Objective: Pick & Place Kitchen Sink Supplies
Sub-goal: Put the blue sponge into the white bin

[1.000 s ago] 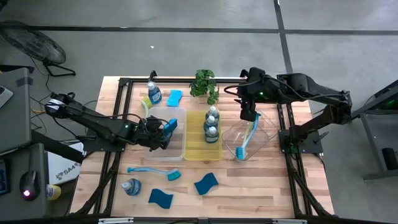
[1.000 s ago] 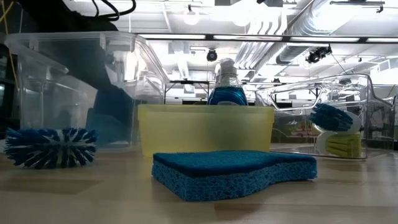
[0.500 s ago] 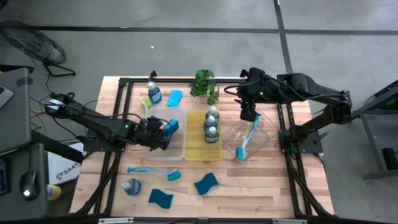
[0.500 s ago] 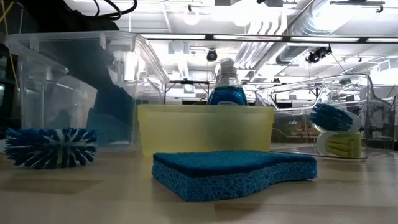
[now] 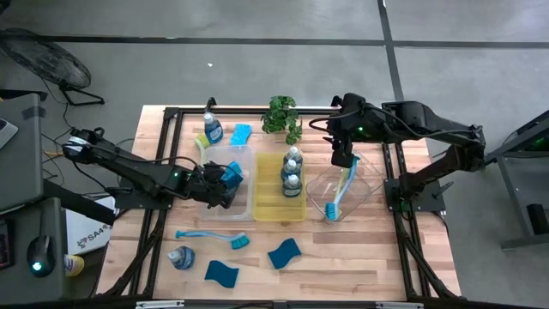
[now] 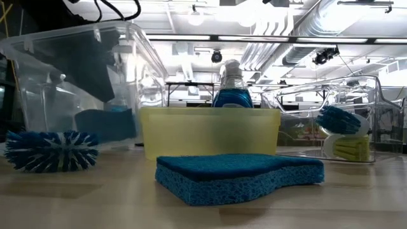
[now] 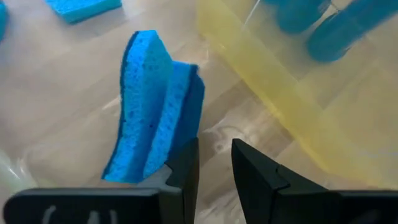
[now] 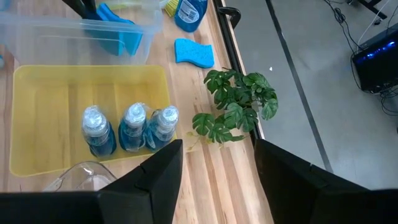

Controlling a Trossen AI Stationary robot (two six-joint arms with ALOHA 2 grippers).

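A wavy blue sponge (image 7: 155, 112) is standing on edge inside the clear tray (image 5: 243, 153), leaning. Three soap bottles (image 8: 130, 127) are standing in the yellow tray (image 8: 37, 87). A blue brush (image 5: 340, 193) is lying in the right clear tray. Three sponges (image 5: 284, 253), two brushes (image 5: 214, 236) and two bottles (image 5: 181, 257) are on the counter (image 5: 343, 257).

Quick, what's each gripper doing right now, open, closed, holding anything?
Left gripper: open a little, blue sponge beside it in the clear tray, not gripped.
Right gripper: open, empty.
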